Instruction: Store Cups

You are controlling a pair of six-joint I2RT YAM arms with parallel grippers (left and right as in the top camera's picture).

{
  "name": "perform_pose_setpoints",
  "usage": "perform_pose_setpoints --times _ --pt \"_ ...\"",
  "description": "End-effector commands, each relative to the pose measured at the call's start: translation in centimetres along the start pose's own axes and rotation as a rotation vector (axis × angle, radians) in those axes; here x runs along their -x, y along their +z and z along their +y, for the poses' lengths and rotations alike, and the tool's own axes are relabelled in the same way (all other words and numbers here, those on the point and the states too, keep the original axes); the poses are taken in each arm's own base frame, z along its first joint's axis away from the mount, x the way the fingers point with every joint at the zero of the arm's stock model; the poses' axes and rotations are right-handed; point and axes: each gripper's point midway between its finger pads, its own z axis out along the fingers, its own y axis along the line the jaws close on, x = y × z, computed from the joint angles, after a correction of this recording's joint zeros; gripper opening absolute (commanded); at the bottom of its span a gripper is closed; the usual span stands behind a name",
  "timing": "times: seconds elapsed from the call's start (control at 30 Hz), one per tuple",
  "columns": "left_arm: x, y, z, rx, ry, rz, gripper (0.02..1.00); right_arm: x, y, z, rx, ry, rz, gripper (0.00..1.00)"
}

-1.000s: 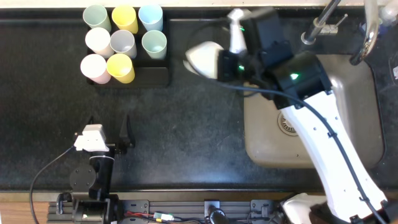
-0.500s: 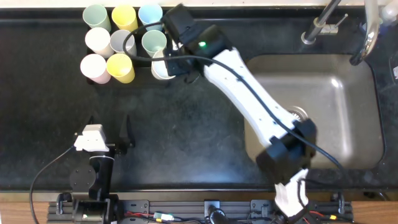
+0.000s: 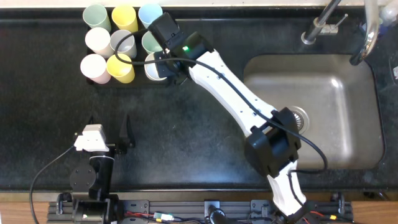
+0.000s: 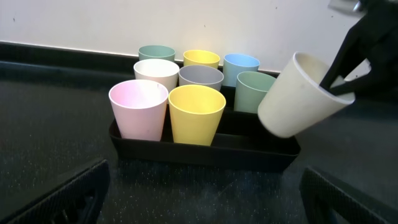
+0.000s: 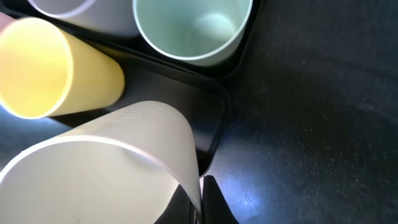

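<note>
Over our dark speckled desk (image 3: pixel 186 143) beside the steel sink (image 3: pixel 336 106), the right pincer (image 4: pixel 339 81) clamps a tilted cream cup (image 4: pixel 295 99), while the left pincer (image 3: pixel 109 127) gapes empty.

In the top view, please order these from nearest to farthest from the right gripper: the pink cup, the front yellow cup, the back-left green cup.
From the right gripper:
1. Front yellow cup, front row, middle.
2. Pink cup, front left corner.
3. Back-left green cup, far left corner.
</note>
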Motion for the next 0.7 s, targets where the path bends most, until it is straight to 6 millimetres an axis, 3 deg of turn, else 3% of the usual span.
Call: perform_pose_setpoints --times 0.03,0.23,0.43,0.7 --pt "0.0 0.0 0.1 0.004 0.011 0.0 1.0 0.8 0.7 0.4 -0.003 0.014 -0.023 0.042" --pt "0.0 0.0 0.1 0.004 0.012 0.0 0.998 1.3 1.1 0.3 -0.01 0.013 -0.043 0.042" --pt "0.0 0.0 0.1 0.004 0.011 0.0 1.0 0.5 2.8 0.1 -0.022 0.012 -0.012 0.042" --pt "0.0 0.0 0.1 0.004 0.011 0.0 1.0 0.2 3.2 0.6 -0.019 0.002 -0.008 0.042"
